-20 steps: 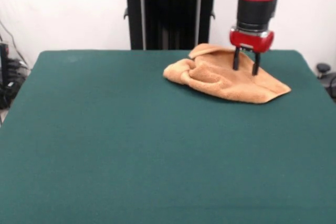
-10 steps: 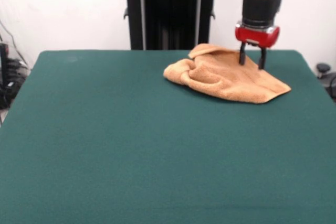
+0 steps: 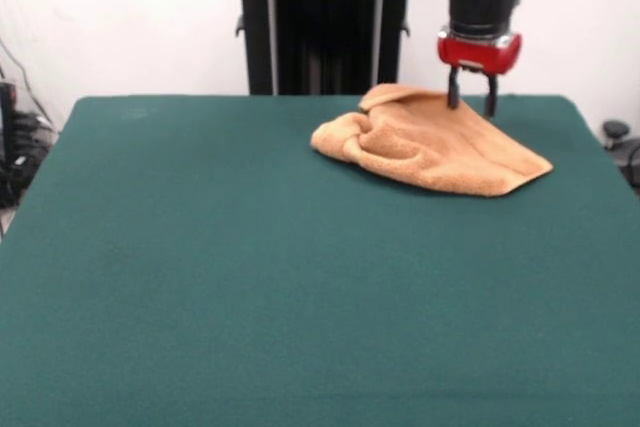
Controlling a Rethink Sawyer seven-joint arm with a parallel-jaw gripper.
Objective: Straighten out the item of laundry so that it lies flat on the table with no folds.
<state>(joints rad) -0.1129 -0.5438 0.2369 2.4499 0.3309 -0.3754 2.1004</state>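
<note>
Claw (image 3: 471, 104) open, empty, at far edge of crumpled towel (image 3: 430, 147).

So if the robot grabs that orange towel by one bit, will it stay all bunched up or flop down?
Probably flop. The towel already sags into soft folds and lumps on the table, so it looks limp, not stiff. Lifted by the open gripper at one edge, the rest would likely hang and drag. Its fuzzy surface should give decent grip, so slipping seems unlikely.

Even, bright, diffuse lighting; no glare. Table (image 3: 250, 277) felt matte, uniformly lit. Faint soft shadow under towel (image 3: 430, 147) at its 6 o'clock edge. Overall focus slightly soft; white wall at 12 o'clock near overexposed.
</note>
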